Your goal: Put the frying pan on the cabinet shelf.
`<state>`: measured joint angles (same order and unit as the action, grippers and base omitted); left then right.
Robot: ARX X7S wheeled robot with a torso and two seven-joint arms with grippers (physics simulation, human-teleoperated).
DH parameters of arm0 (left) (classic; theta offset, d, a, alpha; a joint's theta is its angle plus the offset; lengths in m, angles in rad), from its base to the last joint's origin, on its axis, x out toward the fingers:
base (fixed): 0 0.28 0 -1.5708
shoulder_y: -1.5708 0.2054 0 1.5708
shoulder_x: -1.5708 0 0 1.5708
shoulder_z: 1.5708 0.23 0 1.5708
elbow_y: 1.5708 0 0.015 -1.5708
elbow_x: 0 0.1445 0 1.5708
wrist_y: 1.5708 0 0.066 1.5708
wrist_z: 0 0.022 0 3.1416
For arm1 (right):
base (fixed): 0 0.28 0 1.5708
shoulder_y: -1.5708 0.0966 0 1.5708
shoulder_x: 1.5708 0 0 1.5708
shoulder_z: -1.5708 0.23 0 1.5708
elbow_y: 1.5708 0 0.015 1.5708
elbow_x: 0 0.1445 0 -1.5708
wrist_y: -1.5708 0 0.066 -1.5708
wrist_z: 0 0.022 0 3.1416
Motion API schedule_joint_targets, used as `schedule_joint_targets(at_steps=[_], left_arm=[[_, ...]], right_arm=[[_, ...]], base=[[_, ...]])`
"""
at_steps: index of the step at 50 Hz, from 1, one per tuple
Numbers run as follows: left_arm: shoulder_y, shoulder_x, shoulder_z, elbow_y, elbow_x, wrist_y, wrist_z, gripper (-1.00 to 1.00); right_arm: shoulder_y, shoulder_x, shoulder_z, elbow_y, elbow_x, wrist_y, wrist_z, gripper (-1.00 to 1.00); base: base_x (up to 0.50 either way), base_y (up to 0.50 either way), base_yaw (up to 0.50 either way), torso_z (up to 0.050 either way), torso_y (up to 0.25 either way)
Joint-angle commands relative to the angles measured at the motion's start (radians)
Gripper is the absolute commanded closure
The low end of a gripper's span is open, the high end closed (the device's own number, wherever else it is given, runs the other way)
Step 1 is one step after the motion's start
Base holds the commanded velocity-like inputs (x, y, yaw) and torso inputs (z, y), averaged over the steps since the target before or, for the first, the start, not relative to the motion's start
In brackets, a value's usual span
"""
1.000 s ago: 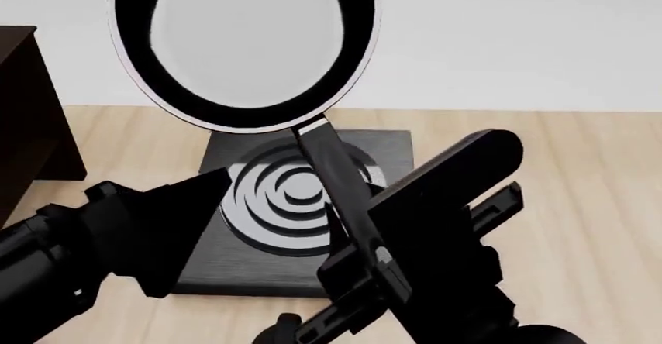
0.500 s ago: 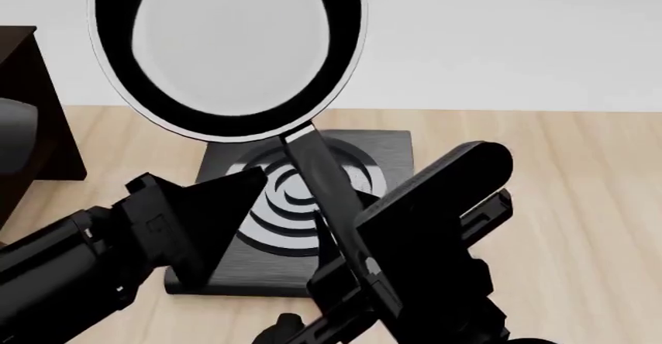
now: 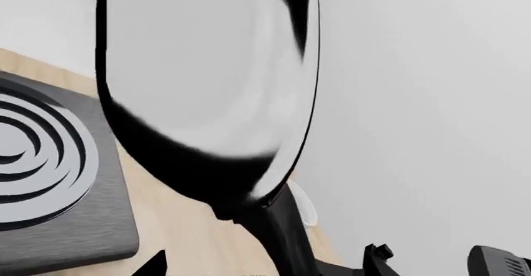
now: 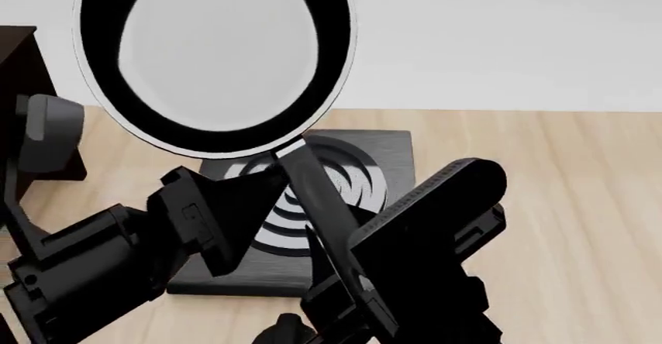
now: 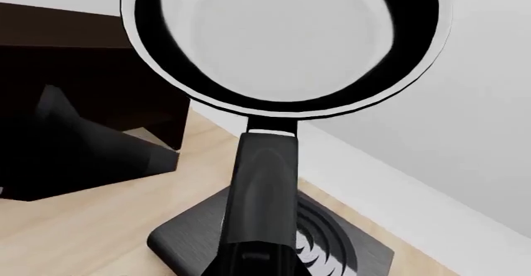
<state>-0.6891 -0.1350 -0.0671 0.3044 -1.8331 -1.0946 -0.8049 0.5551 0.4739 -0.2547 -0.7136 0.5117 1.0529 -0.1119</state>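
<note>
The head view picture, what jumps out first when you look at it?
The frying pan grabs the eye: it is held up high in the air, its pale inside facing the camera, by the right end effector on its long black handle. Just below sits the square burner plate with grey rings, on the wooden surface.

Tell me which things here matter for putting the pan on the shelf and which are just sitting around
Part of the job:
frying pan, held up by its handle in the right gripper
dark cabinet, at the left
left gripper, still empty, moving in to take the pan's handle

Just lying about:
burner plate, below the pan
wooden table
</note>
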Motion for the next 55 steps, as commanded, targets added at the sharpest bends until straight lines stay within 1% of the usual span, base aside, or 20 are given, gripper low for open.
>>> schedule_joint_targets(at_steps=[1,16,29,38,49,50,55], left_arm=[[0.01,0.005,0.012,-0.045,0.038,0.006,0.058,-1.0],[-0.01,0.028,0.055,-0.05,0.008,0.03,0.038,-1.0],[0.004,0.032,0.093,-0.067,0.047,0.042,0.078,-1.0],[-0.003,0.03,0.101,-0.071,0.038,0.066,0.071,-1.0],[0.002,0.031,0.101,-0.084,0.067,0.107,0.083,-1.0],[0.003,0.031,0.102,-0.084,0.066,0.109,0.083,1.0],[0.001,0.031,0.103,-0.084,0.068,0.126,0.076,1.0]], right_arm=[[-0.004,0.001,0.033,-0.062,-0.047,0.01,0.022,1.0],[-0.021,0.022,0.001,-0.074,-0.051,-0.012,0.011,1.0],[-0.044,0.031,0.003,-0.084,-0.05,-0.03,0.017,1.0],[-0.054,0.035,0.005,-0.09,-0.047,-0.036,0.02,1.0],[-0.067,0.042,-0.006,-0.098,-0.051,-0.046,0.026,1.0],[-0.069,0.042,-0.006,-0.095,-0.052,-0.051,0.025,1.0],[-0.069,0.039,-0.002,-0.098,-0.046,-0.049,0.028,1.0]], base=[[0.0,0.0,0.0,0.0,0.0],[0.0,0.0,0.0,0.001,0.001],[0.0,0.0,0.0,0.0,0.002],[0.0,0.0,0.0,0.001,0.001],[0.0,0.0,0.0,0.0,0.002],[0.0,0.0,0.0,0.0,0.0],[0.0,0.0,0.0,0.002,0.002]])
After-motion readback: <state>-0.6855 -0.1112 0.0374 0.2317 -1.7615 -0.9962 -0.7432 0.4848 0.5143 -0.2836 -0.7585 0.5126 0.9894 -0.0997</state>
